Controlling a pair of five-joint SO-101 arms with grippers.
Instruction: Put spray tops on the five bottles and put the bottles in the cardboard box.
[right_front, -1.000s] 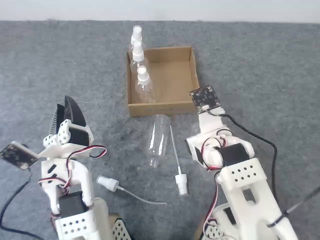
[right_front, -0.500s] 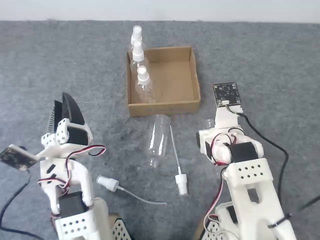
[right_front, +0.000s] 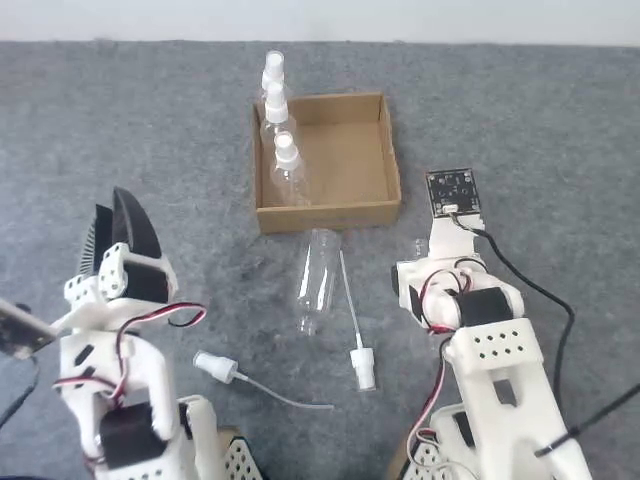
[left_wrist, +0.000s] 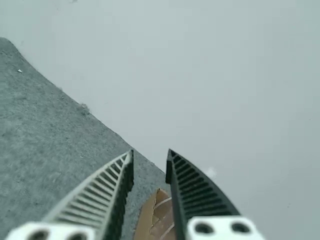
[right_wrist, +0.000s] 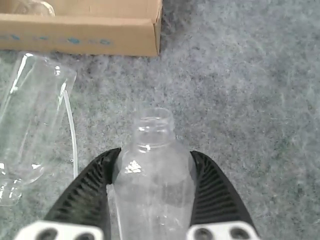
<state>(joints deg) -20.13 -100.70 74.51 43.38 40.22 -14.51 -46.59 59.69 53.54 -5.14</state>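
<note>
Right gripper (right_wrist: 152, 155): jaws are closed against both sides of a clear uncapped plastic bottle (right_wrist: 152, 192). The bottle's body is seated between the jaws. Its open neck projects past the fingertips, towards the near right corner of the brown cardboard box (right_front: 370, 215). The held bottle is located just in front of that corner, right of the table's centre.

Left gripper (left_wrist: 150, 152): it is raised over the table's near left part (right_front: 108, 205). The jaws are slightly parted and nothing is held between them.

A second clear uncapped bottle (right_front: 318, 280) is seen lying on the grey table (right_front: 560, 130), in front of the box and beside the held bottle, not touching it.

Three clear bottles with white spray tops (right_front: 283, 165) are noted in a row along the box's left wall.

Two loose white spray tops with dip tubes are recorded nearer the front edge: one (right_front: 362, 368) by the lying bottle's neck, the other (right_front: 215, 366) to its left.
</note>
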